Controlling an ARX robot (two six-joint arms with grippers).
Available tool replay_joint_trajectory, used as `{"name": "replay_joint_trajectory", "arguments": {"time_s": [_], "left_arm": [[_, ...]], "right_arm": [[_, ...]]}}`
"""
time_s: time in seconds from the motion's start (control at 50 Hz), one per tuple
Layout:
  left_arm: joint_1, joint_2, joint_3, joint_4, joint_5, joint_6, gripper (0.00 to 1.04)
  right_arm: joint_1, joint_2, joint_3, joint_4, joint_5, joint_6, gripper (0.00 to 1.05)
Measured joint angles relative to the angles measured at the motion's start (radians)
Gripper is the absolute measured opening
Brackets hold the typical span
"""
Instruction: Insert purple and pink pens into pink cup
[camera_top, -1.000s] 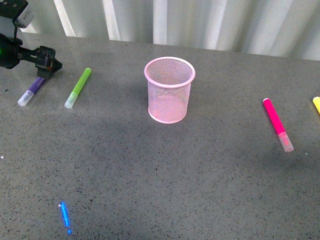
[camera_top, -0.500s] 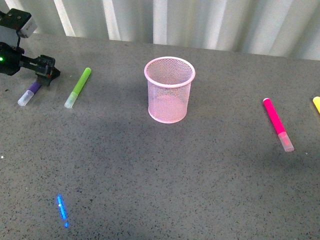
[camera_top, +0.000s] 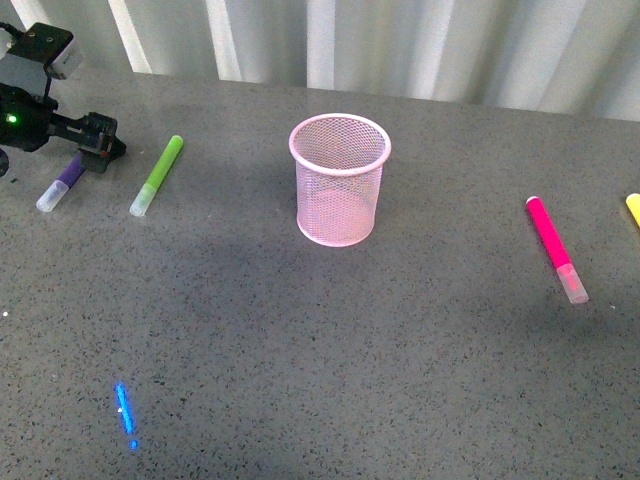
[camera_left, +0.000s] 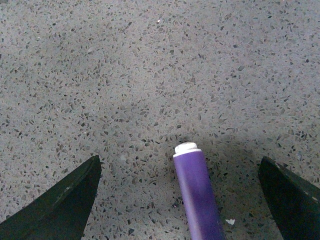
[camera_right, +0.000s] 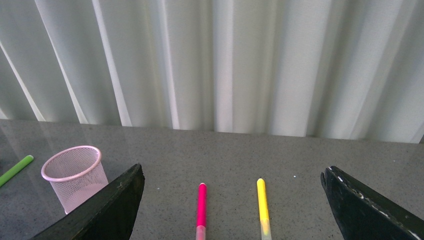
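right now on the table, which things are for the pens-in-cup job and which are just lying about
For the job: purple pen, pink pen, pink cup.
Just lying about: lime-green marker, yellow marker.

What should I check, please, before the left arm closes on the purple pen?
1. Left gripper open: ok, jaws wide apart.
2. Purple pen between the jaws: ok, roughly centred in the left wrist view.
3. Lime-green marker out of the way: ok, it lies apart from the pen.
4. Pink cup upright, mouth unblocked: ok.
5. Gripper low enough to grip the pen: cannot tell.
6. Pink pen lying free on the table, right gripper open: ok.
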Motion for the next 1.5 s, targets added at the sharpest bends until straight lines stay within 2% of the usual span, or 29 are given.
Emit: {"name": "replay_joint_trajectory", "arguments": {"time_s": [0.1, 0.26, 0.36, 0.5, 0.54, 0.64, 0.8, 1.0, 1.12, 1.26, 1.4, 1.5], "left_arm": [[0.000, 0.002, 0.016, -0.033, -0.006, -0.016, 0.95], [-0.006, 0.005, 0.048, -0.122, -0.004, -0.107, 0.66], [-0.006, 0.006, 0.048, -0.117, -0.009, -0.129, 0.50], [-0.005, 0.005, 0.034, -0.094, 0.002, -0.135, 0.19], [-0.005, -0.002, 0.025, -0.083, -0.001, -0.135, 0.14], [-0.005, -0.025, -0.006, -0.066, 0.002, -0.138, 0.14], [-0.006, -0.108, -0.088, -0.002, 0.064, -0.181, 0.14], [-0.058, -0.332, -0.226, 0.265, 0.113, -0.347, 0.14], [-0.148, -0.462, -0.326, 0.481, 0.090, -0.515, 0.14], [-0.315, -0.518, -0.410, 0.730, -0.010, -0.689, 0.14], [-0.496, -0.473, -0.433, 0.835, -0.148, -0.782, 0.14], [-0.566, -0.425, -0.424, 0.849, -0.197, -0.803, 0.14]], "right_arm": [[0.000, 0.000, 0.000, 0.000, 0.000, 0.000, 0.98], [0.000, 0.000, 0.000, 0.000, 0.000, 0.000, 0.98], [0.000, 0.000, 0.000, 0.000, 0.000, 0.000, 0.98], [0.000, 0.000, 0.000, 0.000, 0.000, 0.000, 0.98], [0.000, 0.000, 0.000, 0.000, 0.000, 0.000, 0.98], [0.000, 0.000, 0.000, 0.000, 0.000, 0.000, 0.98], [0.000, 0.000, 0.000, 0.000, 0.000, 0.000, 0.98], [0.000, 0.000, 0.000, 0.000, 0.000, 0.000, 0.98], [0.000, 0.000, 0.000, 0.000, 0.000, 0.000, 0.98], [0.000, 0.000, 0.000, 0.000, 0.000, 0.000, 0.98], [0.000, 0.000, 0.000, 0.000, 0.000, 0.000, 0.98], [0.000, 0.000, 0.000, 0.000, 0.000, 0.000, 0.98]]}}
